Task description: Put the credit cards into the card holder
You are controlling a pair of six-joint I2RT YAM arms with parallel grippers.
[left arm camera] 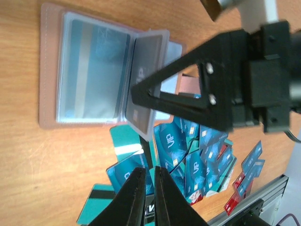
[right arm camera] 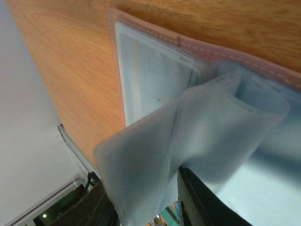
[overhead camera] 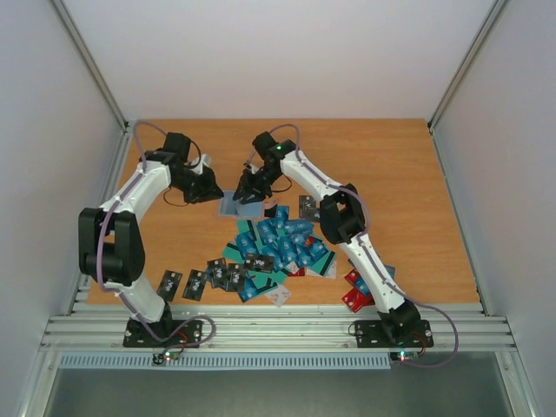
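Many credit cards (overhead camera: 282, 248), mostly blue and teal, lie heaped at mid-bench, just on the near side of the card holder (left arm camera: 47, 94). Holder lies open and flat on the bench (overhead camera: 408, 191), toward the far side, between the two end effectors. One teal card (left arm camera: 94, 75) shows through its flat pocket.

Right end effector (left arm camera: 138, 96) has its fingers part open around a clear sleeve (right arm camera: 188, 136) of the holder, raised off the flat. A dark card (left arm camera: 148, 61) sits inside that sleeve.

Left end effector (left arm camera: 149, 172) hangs by the holder's left edge, fingers drawn almost together with only a slit between, nothing in them.

Black cards (overhead camera: 182, 282) scattered near left. Red cards (overhead camera: 356, 291) near right, beside the right arm.
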